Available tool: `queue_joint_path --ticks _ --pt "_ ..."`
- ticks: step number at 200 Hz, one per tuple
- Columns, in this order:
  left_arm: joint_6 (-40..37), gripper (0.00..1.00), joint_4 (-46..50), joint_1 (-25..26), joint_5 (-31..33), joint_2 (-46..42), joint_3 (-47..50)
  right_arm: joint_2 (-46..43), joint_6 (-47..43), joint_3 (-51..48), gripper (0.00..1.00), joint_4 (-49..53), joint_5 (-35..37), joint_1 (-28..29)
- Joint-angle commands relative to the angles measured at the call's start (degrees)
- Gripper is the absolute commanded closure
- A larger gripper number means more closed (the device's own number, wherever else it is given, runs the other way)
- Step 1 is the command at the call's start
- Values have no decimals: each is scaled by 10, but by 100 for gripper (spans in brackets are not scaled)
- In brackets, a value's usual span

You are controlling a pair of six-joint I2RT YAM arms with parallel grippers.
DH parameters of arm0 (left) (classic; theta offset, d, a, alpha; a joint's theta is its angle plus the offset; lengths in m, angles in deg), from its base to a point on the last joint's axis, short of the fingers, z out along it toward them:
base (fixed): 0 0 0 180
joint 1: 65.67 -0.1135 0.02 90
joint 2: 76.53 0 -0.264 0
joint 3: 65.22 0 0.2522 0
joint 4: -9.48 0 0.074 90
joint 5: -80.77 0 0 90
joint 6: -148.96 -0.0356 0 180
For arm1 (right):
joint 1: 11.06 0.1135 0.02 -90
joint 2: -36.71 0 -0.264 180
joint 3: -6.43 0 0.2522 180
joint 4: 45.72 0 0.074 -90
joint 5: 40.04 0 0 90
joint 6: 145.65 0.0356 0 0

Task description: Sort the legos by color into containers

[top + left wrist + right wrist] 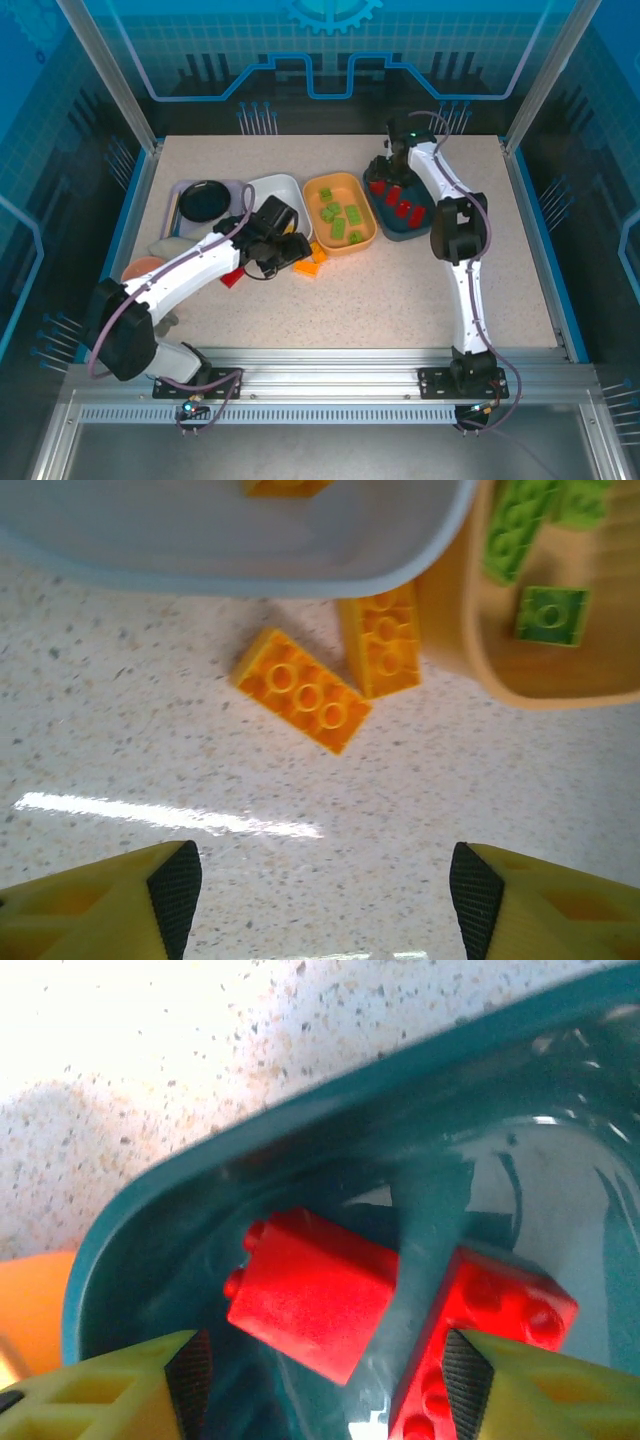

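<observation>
- 2 orange-yellow legos lie studs-up on the desk, close together at 1 corner and just beside the rim of the white tray. A brick of the same colour sits inside that tray, so white looks to be their home.
- The farther of the 2 rests against the outer wall of the orange tray, which holds the green legos.
- The left fingers are spread wide and empty. They hang over bare desk near the pair, probably lined up to come down on the nearer brick.
- Red legos lie in the teal tray. The right fingers stand wide apart just above them, holding nothing, a pose that suits a release into this tray.
- In the top view 1 red lego lies on the desk beside the left arm, well apart from the teal tray, so the sorting seems far along but unfinished.
</observation>
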Motion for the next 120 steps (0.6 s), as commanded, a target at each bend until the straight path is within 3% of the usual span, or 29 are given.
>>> queue_joint_path --ticks 1,21,56,75,120 --pt "95 29 24 2 6 28 16 -143 -6 -62 35 -33 -5 15" --pt "194 30 38 1 5 56 15 -246 -4 -174 35 -81 -7 31" --pt "337 29 -34 3 18 88 21 -411 -3 -367 35 -139 -26 66" --pt "383 29 -73 3 28 109 20 -483 9 -452 35 -152 -43 76" --pt "405 28 -45 10 45 183 -34 -585 26 -580 35 -159 -65 88"
